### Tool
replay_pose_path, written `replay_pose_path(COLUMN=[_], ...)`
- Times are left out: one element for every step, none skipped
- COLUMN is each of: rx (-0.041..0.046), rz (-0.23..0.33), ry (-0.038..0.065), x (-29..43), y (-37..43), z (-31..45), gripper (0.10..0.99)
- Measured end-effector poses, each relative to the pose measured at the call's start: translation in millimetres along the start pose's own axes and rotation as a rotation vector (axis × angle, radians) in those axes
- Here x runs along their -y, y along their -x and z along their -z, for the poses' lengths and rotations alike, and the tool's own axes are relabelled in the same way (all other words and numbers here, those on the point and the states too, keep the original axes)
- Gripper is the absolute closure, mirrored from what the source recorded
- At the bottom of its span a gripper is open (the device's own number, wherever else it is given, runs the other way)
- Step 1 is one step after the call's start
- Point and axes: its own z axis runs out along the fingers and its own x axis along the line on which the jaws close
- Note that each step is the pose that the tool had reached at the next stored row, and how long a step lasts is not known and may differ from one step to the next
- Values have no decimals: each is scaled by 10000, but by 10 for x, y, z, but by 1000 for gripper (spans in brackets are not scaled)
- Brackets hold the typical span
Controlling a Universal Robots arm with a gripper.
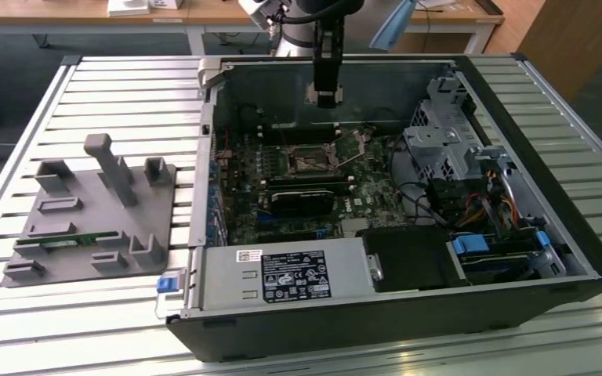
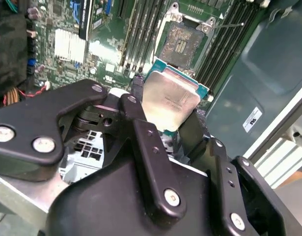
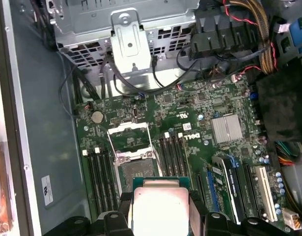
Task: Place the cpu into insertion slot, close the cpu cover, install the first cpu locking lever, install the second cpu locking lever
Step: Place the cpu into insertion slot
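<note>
Noting in the exterior view the gripper (image 1: 328,95) hanging inside the open computer case (image 1: 552,235), above the circuit board (image 1: 369,205) and apart from the socket (image 1: 309,160). Judging plenty of room overhead. Marking the drive cage (image 1: 442,149) as the nearest tall edge, on the exterior view's right of the socket. Marking the long black card (image 1: 303,196) standing upright, beyond the memory slots beside the socket.

Checking in the second wrist view: fingers (image 2: 136,118) clamped on the chip (image 2: 170,101) at two opposite edges, with the metal face toward the camera and the green rim showing around it. Seeing the socket (image 2: 182,44) uncovered beyond the chip, with no contact yet. Flagging the memory slots (image 2: 141,34) running close along both sides of the socket.

Checking in the first wrist view: chip (image 3: 160,209) held flat between the fingers (image 3: 197,214), socket (image 3: 138,169) lying near its far edge. Seeing the cover (image 3: 128,132) swung open behind the socket, out of the descent path. Noting loose cables (image 3: 141,83) hanging from the cage, well apart from the socket.

Judging for the placement:
- Squaring the chip to the socket rim before going down.
- Holding it level and lowering straight, with no sideways sliding on the contacts.
- Releasing only once it is seated flat.
- Expecting the tightest clearance for the fingers between the socket rim and the memory slots.
- Expecting freer room toward the open cover.
</note>
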Motion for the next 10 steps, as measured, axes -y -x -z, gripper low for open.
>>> replay_pose_path(rx=[-1, -9, -24, -39, -55, -71, -87, -104, -118, -124], rz=[26, 124, 301, 480, 671, 849, 1030, 1212, 1389, 1495], ry=[0, -3, -5, -8, -12, -14, -18, -20, -23, -26], x=[0, 0, 0, 0, 1, 1, 1, 2, 2, 3], y=[0, 0, 0, 0, 0, 0, 0, 0, 0, -4], z=[0, -3, -6, -9, -13, -17, -21, -26, -30, -34], gripper=[549, 549, 549, 549, 549, 549, 549, 549, 549, 549])
